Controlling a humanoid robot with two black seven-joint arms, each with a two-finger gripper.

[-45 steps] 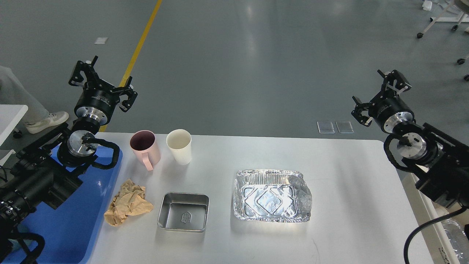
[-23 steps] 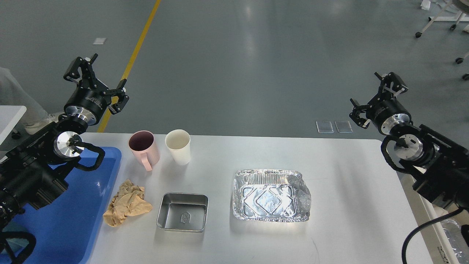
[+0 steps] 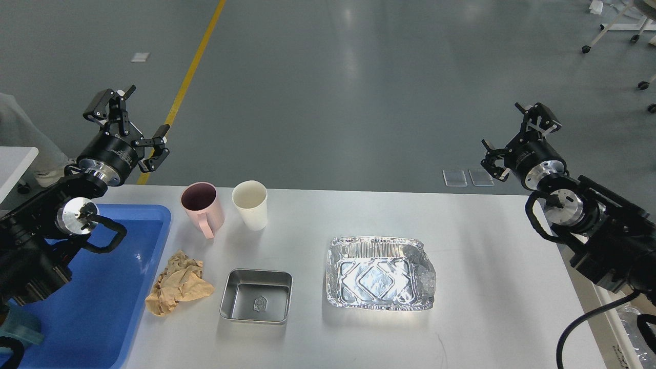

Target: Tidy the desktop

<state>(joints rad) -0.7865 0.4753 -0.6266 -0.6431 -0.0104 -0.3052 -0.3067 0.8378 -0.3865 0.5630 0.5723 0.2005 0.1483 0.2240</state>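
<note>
The white desktop holds a pink mug, a white paper cup, a crumpled brown paper, a small steel tray and a crinkled foil tray. My left gripper is open and empty, raised beyond the table's far left corner. My right gripper is open and empty, raised beyond the far right corner. Neither touches anything.
A blue plastic tray lies at the left end of the desktop under my left arm. A cream-white bin's edge shows past the right edge. A person's shoe is on the floor at left.
My left gripper has moved left and slightly down, away from the mug. My right gripper has moved a little left. Both stayed open. The things on the desktop have not moved.
</note>
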